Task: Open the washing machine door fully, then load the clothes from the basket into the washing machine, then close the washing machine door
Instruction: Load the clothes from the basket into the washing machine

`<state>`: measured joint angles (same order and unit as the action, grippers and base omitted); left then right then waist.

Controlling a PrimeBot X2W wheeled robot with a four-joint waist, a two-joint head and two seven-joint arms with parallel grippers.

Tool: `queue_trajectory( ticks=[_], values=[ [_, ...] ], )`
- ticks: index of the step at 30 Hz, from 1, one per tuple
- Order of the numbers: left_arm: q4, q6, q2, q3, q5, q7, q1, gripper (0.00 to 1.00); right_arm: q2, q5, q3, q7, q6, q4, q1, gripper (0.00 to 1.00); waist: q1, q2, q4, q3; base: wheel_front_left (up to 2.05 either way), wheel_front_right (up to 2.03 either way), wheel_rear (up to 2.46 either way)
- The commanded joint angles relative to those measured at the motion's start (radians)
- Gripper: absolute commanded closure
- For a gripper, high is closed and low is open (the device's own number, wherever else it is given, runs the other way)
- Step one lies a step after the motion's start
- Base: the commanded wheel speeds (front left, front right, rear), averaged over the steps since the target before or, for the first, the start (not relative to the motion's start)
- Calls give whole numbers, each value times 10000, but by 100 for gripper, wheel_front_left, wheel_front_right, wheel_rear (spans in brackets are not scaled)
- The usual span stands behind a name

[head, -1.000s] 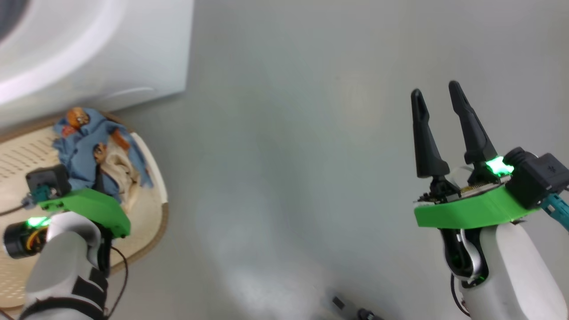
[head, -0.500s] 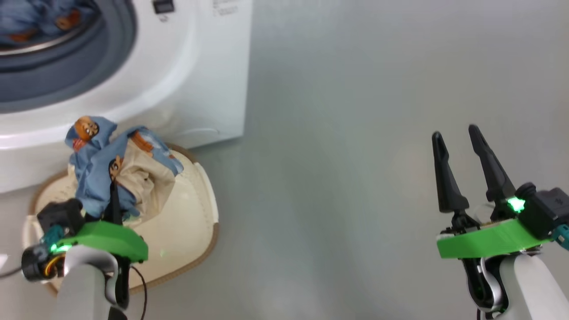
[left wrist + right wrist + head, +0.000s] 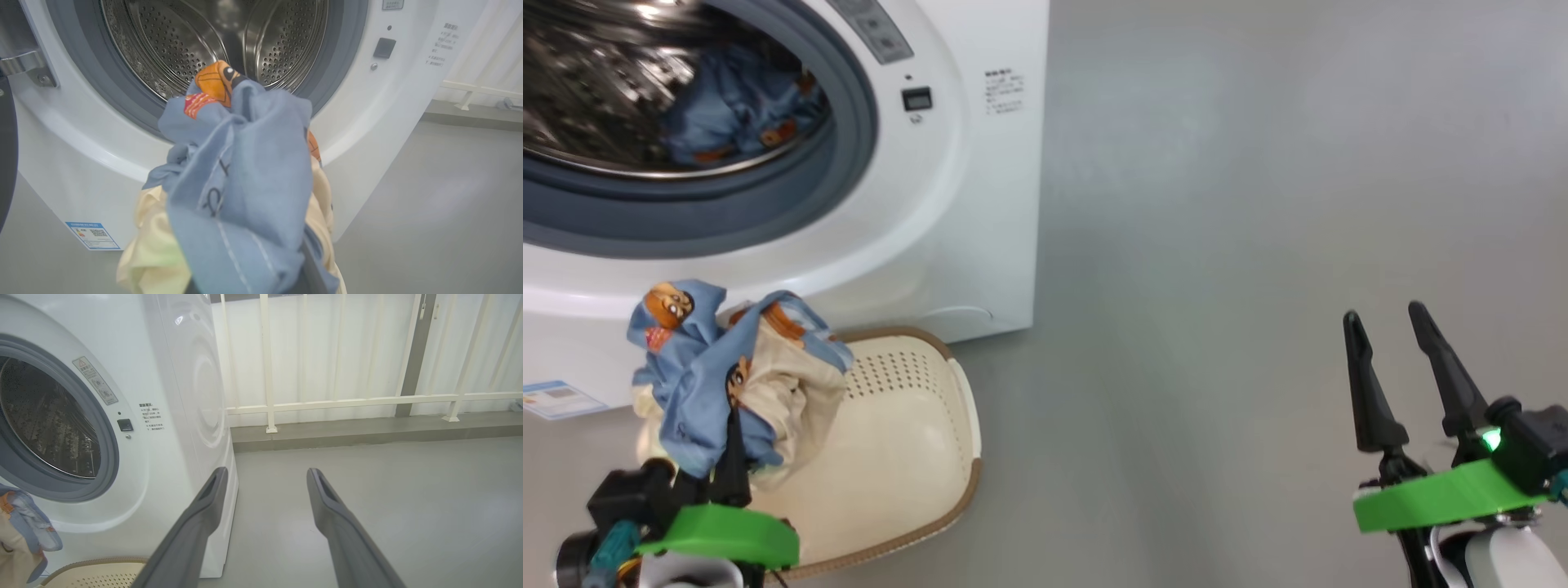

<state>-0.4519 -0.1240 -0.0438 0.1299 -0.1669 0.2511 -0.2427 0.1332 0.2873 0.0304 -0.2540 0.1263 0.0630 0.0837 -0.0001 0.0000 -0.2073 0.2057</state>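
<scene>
- Over the basket [image 3: 907, 384], at the near left, the left gripper [image 3: 733, 433] holds a bundle of clothes [image 3: 727, 367]. The bundle is light blue fabric with orange prints wrapped around cream fabric. The fingers are pressed together on the cloth and mostly buried in it.
- Beyond the bundle stands the washing machine [image 3: 980, 204], its round opening uncovered. One more blue printed garment [image 3: 739, 106] lies inside the steel drum [image 3: 204, 41].
- At the near right, the right gripper [image 3: 1384, 314] hangs over bare floor [image 3: 1217, 327], its fingers spread with nothing between them.
- The bundle looks light and limp. Folds droop on every side of the pinch, so a loose end could snag on the grey rubber ring [image 3: 849, 163] or slip free.
- A hold deep in the bunched middle, catching both the blue and the cream layers, seems safest. An edge grip would probably let one layer fall away.
- Where the basket's floor shows, it looks bare, though the bundle hides part of it.
</scene>
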Motion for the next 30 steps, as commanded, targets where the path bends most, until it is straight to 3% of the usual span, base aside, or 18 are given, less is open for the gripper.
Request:
queue_trajectory(
  ticks=[1, 14, 30],
  values=[
    [562, 13, -161, 284, 156, 106, 228, 100, 221, -132, 163, -78, 44, -247, -182, 0, 1, 0, 349, -504, 0, 0, 0],
    [2348, 391, -72, 329, 66, 106, 2043, 100, 268, -164, -7, -78, 44, -253, -804, 0, 1, 0, 411, -1091, 0, 0, 0],
    [2960, 768, -65, -66, -96, 107, 2213, 100, 223, -161, -18, -78, 44, -360, -843, 0, 1, 0, 480, -820, 0, 0, 0]
  ],
)
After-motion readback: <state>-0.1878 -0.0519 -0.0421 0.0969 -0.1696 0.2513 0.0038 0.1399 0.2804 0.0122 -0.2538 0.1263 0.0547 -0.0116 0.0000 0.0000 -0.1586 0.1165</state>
